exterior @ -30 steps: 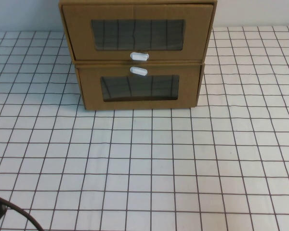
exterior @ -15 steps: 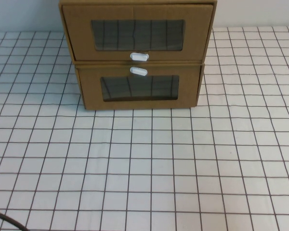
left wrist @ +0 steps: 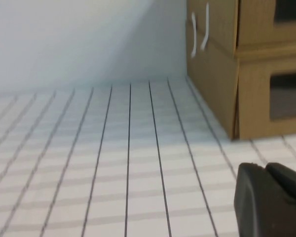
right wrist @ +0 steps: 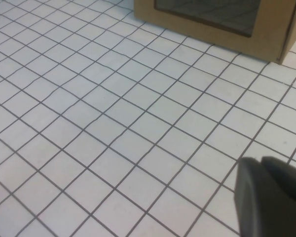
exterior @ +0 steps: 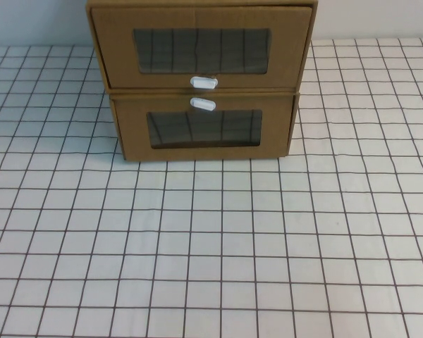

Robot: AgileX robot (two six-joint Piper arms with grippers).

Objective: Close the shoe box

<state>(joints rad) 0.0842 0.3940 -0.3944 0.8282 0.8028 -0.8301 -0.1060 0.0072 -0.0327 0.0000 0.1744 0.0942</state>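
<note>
The shoe box [exterior: 201, 70] is the upper of two stacked brown cardboard boxes at the back of the table. Its white pull tab [exterior: 204, 82] sits just below its clear window [exterior: 201, 51], and its front looks about flush with the box below. It also shows in the left wrist view [left wrist: 256, 24]. My left gripper [left wrist: 264, 167] is shut and empty, low over the table, left of the boxes and well in front of them. My right gripper [right wrist: 261, 160] is shut and empty over the tiles, well in front of the boxes. Neither gripper shows in the high view.
The like brown box [exterior: 204, 144] underneath has its white tab [exterior: 203, 105] above its window; it also shows in the right wrist view [right wrist: 187, 24]. The white grid-lined table [exterior: 211, 239] stretches in front. A pale wall [left wrist: 89, 39] stands behind.
The dark part of my left arm at the lower left corner of the high view has drawn back out of view. The boxes have not moved.
</note>
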